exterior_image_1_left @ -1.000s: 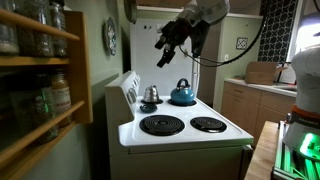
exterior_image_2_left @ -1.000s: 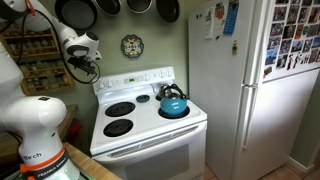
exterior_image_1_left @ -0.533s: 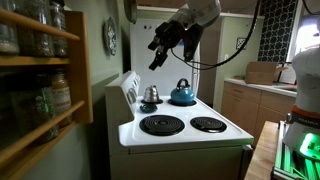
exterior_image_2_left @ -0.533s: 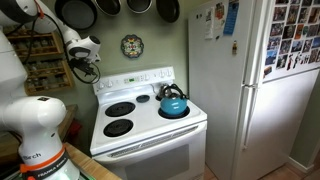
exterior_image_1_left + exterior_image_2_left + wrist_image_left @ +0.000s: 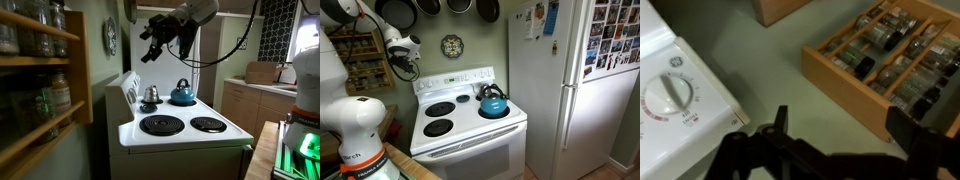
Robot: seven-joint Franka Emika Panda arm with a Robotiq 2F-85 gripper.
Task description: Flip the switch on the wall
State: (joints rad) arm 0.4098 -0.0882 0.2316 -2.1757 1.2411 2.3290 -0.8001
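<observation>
The pale grey-green wall (image 5: 97, 75) rises behind the white stove and also shows in the other exterior view (image 5: 428, 55). No switch shows on it in any view. My gripper (image 5: 148, 52) hangs in the air close to the wall, above the stove's back panel, next to the wooden shelf (image 5: 360, 60); it also shows there (image 5: 406, 69). In the wrist view the gripper (image 5: 845, 125) is open and empty, with bare wall (image 5: 790, 65) between its two dark fingers (image 5: 780, 118).
A white stove (image 5: 180, 135) with a blue kettle (image 5: 182, 94) stands below. A round decorative plate (image 5: 110, 37) hangs on the wall. The stove's control knob (image 5: 665, 95) and a wooden spice shelf (image 5: 890, 55) flank the gripper. Pans (image 5: 398, 12) hang above; a white refrigerator (image 5: 570, 90) stands beside.
My gripper has moved up a little and closer to the wall, over the stove's back panel. It stays open. Nothing else has moved.
</observation>
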